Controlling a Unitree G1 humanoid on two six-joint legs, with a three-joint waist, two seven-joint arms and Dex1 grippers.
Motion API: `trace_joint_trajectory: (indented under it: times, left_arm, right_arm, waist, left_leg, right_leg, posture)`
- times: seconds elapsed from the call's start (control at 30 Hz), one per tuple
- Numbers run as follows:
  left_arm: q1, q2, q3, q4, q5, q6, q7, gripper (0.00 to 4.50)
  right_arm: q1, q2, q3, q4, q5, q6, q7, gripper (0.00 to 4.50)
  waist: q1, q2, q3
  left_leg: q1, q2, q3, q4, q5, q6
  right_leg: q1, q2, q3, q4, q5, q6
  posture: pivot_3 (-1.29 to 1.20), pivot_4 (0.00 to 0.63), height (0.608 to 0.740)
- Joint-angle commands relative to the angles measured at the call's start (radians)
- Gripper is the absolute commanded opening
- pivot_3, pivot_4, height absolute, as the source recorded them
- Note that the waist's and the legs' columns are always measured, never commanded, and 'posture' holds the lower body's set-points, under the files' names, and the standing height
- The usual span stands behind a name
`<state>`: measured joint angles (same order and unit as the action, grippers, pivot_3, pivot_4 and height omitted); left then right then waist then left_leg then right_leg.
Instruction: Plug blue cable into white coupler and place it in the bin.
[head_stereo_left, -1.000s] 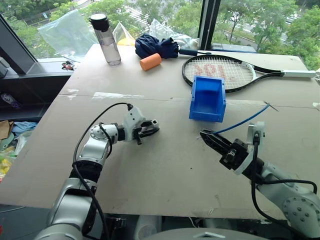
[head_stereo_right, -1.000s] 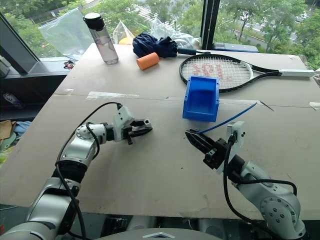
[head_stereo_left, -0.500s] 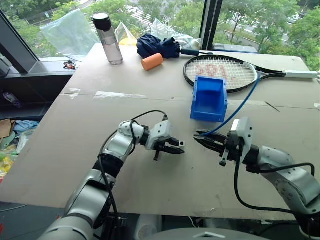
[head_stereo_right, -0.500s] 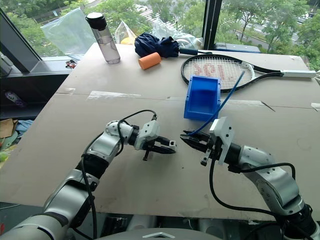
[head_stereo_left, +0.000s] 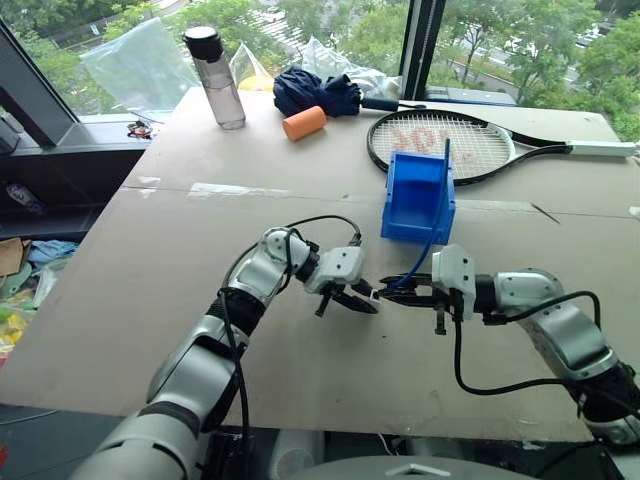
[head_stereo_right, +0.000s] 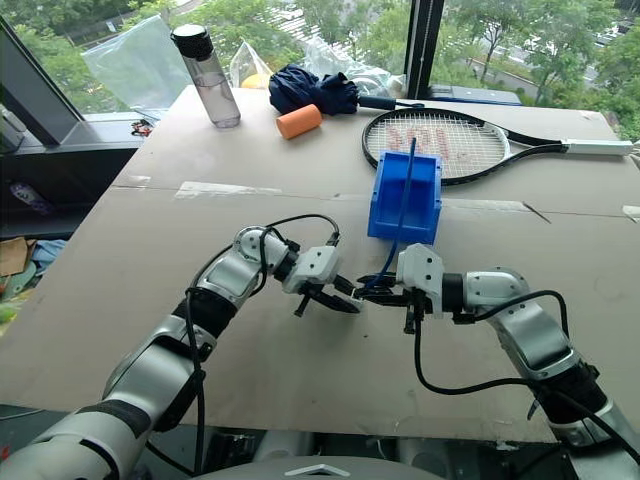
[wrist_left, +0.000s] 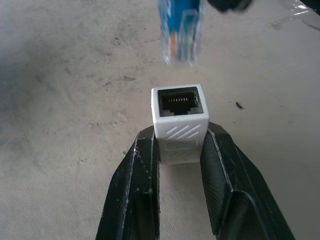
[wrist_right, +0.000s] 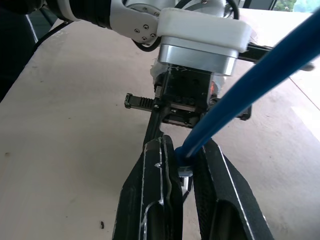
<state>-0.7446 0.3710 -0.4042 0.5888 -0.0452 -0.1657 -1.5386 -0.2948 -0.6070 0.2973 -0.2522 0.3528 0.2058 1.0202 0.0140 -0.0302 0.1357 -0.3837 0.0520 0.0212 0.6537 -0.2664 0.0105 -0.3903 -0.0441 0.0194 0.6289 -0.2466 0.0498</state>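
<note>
Holding the tiny boxy white plastic coupler (wrist_left: 179, 123) clamped between my left gripper's (head_stereo_left: 358, 298) two black fingers, I face its dark socket toward the clear plug just short of it, not yet inserted. My right gripper (head_stereo_left: 397, 295) is closed tight on the thin blue cable (head_stereo_left: 437, 205) near that plug. Both meet above the table, just in front of the bright blue plastic bin (head_stereo_left: 417, 197).

Both arms reach inward, left gripper (head_stereo_left: 366, 298) and right gripper (head_stereo_left: 392, 297) facing tip-to-tip, fingers clamped.
</note>
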Motion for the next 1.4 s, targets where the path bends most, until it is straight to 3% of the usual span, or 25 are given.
trace_joint_trajectory:
  times: [0.03, 0.6, 1.07, 1.4]
  left_arm:
    - [-0.017, -0.009, -0.003, 0.003, 0.011, -0.027, 0.003, 0.54]
    - [0.019, -0.007, 0.007, -0.060, 0.008, -0.003, 0.008, 0.54]
    - [0.039, -0.021, 0.004, -0.104, 0.013, 0.043, 0.054, 0.54]
    - [0.056, -0.029, 0.007, -0.125, 0.019, 0.060, 0.088, 0.54]
  right_arm:
    - [-0.018, 0.017, -0.002, 0.008, -0.014, -0.014, 0.018, 0.00]
    - [-0.011, 0.025, 0.003, 0.068, -0.066, 0.078, 0.021, 0.00]
    - [-0.077, -0.015, 0.181, -0.020, -0.184, 0.344, 0.020, 0.00]
    - [-0.070, -0.028, 0.237, -0.010, -0.222, 0.410, 0.027, 0.00]
  waist:
    - [-0.001, 0.000, 0.000]
    - [-0.001, 0.000, 0.000]
    - [-0.001, 0.001, -0.001]
    - [0.000, 0.002, -0.008]
  left_leg:
    - [0.000, 0.000, 0.000, 0.000, 0.000, 0.000]
    - [0.001, 0.000, 0.000, 0.000, 0.000, 0.000]
    - [0.002, 0.000, 0.000, 0.000, 0.000, 0.000]
    - [0.002, 0.000, 0.000, 0.001, 0.000, 0.000]
  right_leg:
    - [0.000, 0.000, 0.000, 0.000, 0.000, 0.000]
    - [0.000, 0.000, 0.000, 0.002, 0.000, 0.000]
    - [0.000, 0.000, 0.000, 0.004, 0.000, 0.000]
    - [0.001, 0.000, 0.000, 0.004, 0.000, 0.000]
  posture:
    - [0.00, 0.150, 0.740]
    - [0.00, 0.150, 0.740]
    - [0.00, 0.150, 0.740]
    - [0.00, 0.150, 0.740]
